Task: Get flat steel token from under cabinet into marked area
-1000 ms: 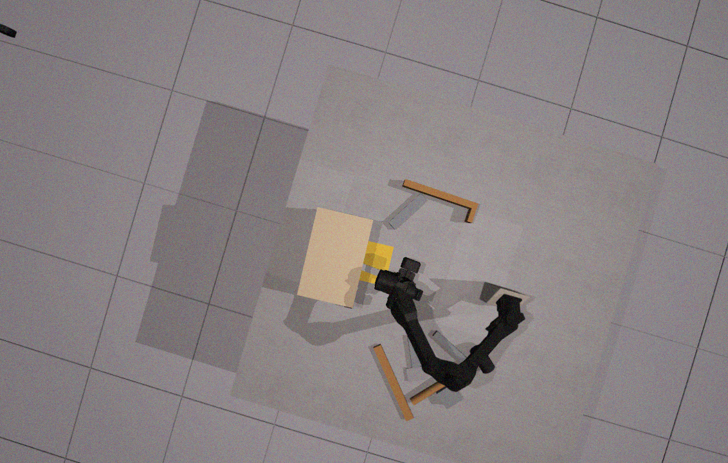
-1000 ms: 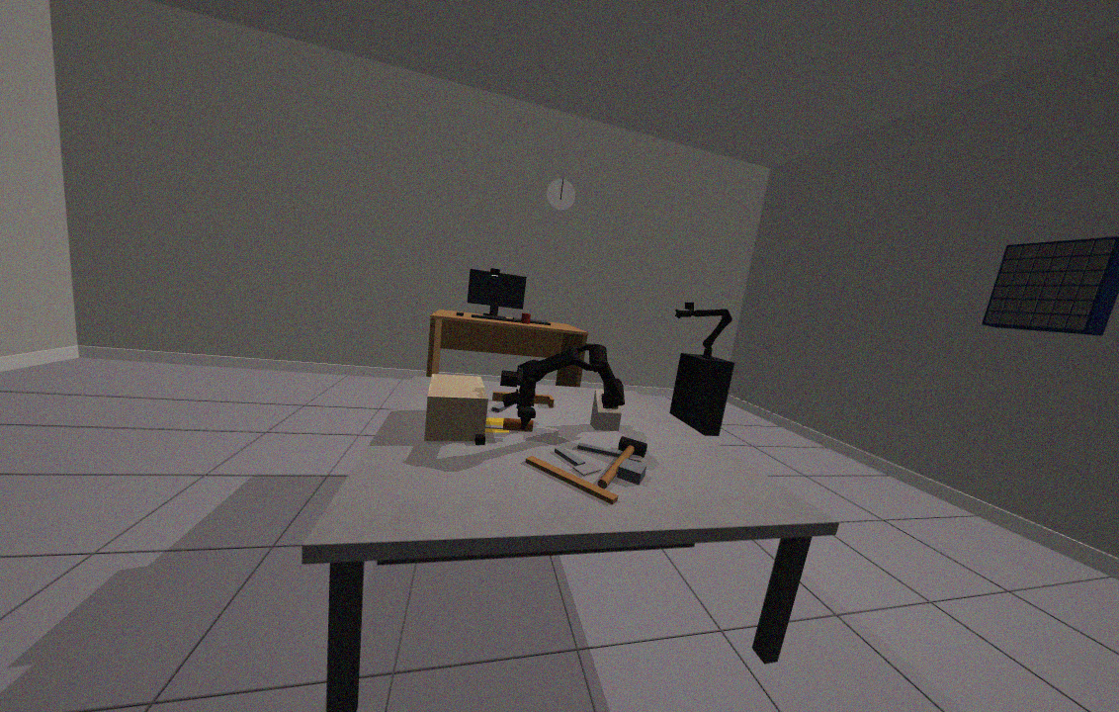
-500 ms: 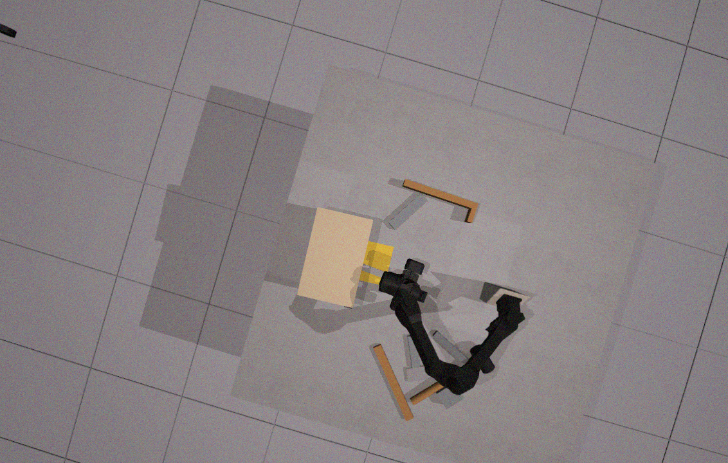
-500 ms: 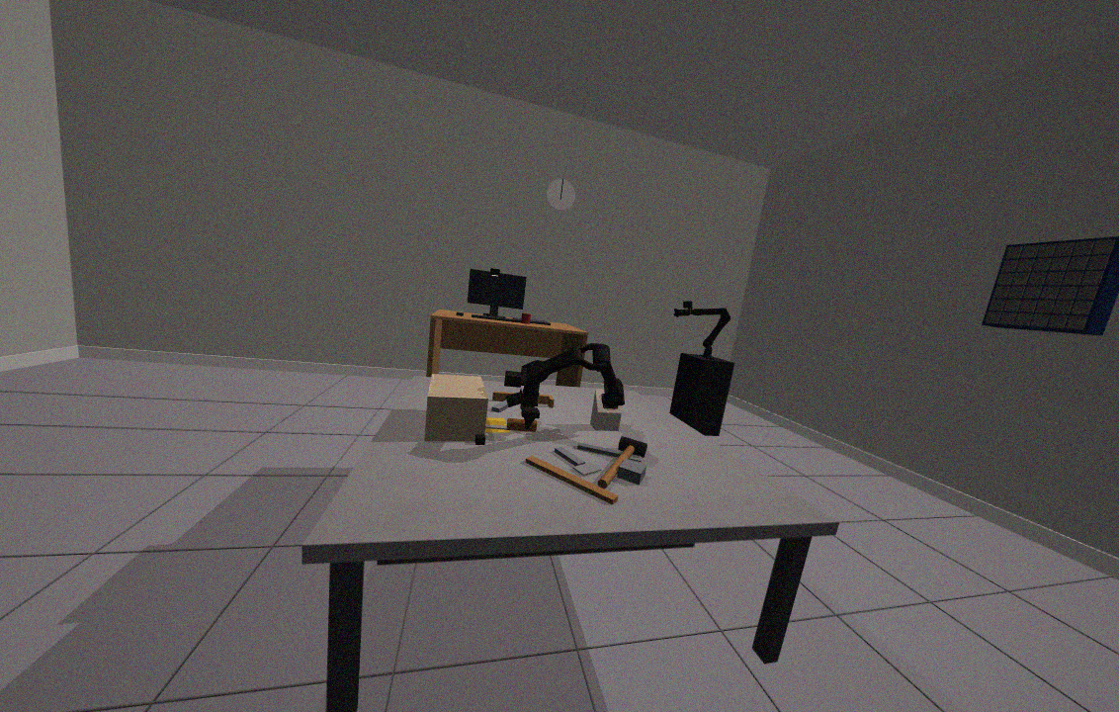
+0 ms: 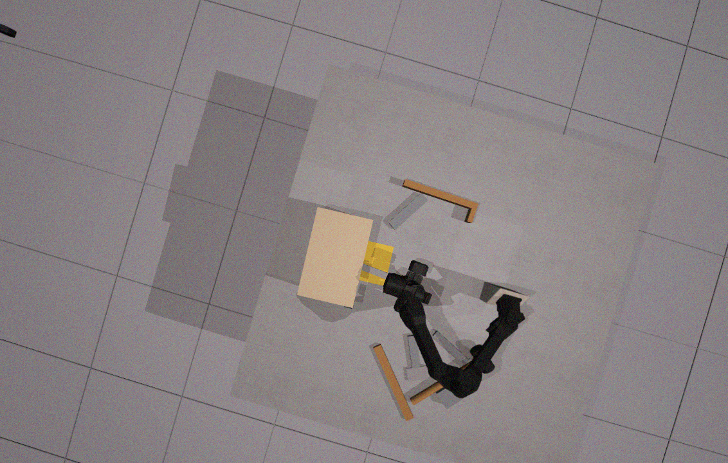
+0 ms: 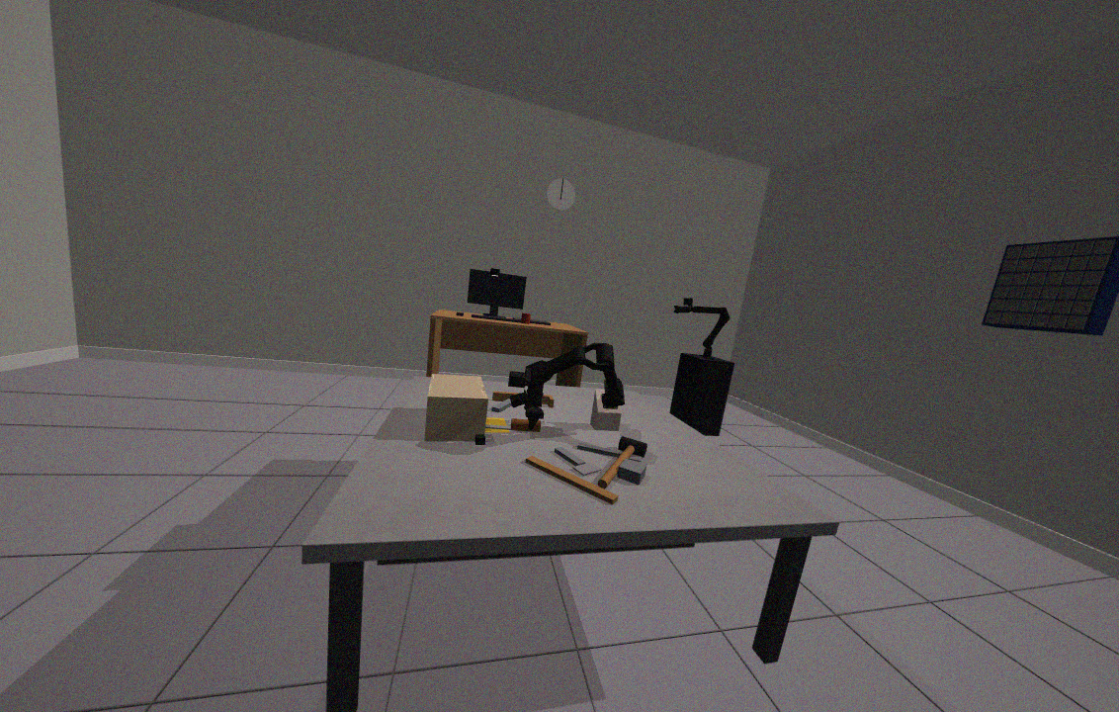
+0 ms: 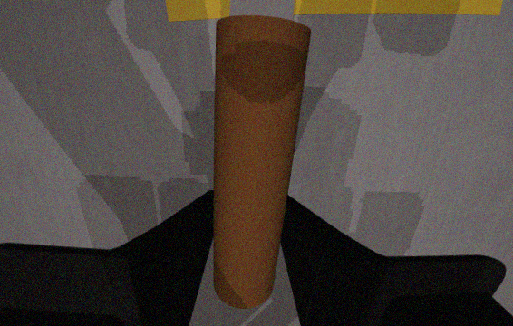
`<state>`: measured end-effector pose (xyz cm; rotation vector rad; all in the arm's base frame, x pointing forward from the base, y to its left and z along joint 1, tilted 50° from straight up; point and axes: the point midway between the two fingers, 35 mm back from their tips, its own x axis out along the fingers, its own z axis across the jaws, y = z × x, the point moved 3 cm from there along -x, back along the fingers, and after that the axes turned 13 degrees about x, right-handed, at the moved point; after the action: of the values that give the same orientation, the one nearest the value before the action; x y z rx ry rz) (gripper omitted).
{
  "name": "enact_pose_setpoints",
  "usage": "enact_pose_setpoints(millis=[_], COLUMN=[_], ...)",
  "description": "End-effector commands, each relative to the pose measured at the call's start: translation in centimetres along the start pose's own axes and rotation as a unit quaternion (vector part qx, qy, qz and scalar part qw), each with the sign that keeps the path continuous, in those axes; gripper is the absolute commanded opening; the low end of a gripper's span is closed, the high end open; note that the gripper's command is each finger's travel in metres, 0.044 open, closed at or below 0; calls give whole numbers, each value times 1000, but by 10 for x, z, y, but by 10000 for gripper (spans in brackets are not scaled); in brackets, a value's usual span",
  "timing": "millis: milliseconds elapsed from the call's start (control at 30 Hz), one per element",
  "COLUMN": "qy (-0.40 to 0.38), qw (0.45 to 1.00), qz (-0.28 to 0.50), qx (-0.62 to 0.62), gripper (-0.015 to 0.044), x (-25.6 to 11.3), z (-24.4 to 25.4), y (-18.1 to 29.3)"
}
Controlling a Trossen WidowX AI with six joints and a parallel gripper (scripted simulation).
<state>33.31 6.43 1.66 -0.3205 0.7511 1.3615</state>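
The cabinet is a pale box. The yellow marked area lies in front of it. My gripper is shut on the brown round handle of a tool, just above the table in front of the marked area. The handle points toward the cabinet. A grey strip, apparently the tool's shaft, crosses the yellow from the handle toward the cabinet; its far end is hidden. The steel token is not visible, and the vent slots cannot be made out.
An orange L-shaped bar and a grey bar lie beside the front area. A straight wooden stick, a black-headed mallet and a grey block lie on the other side. A small black block is by the cabinet's corner.
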Motion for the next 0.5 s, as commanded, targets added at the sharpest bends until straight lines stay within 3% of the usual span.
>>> enact_pose_setpoints(millis=[0,467], qy=[1,1], qw=[1000,1000], qz=[3,3], qx=[-1,-1], gripper=[0,0], x=[1,1], z=[-2,-5], y=[8,22])
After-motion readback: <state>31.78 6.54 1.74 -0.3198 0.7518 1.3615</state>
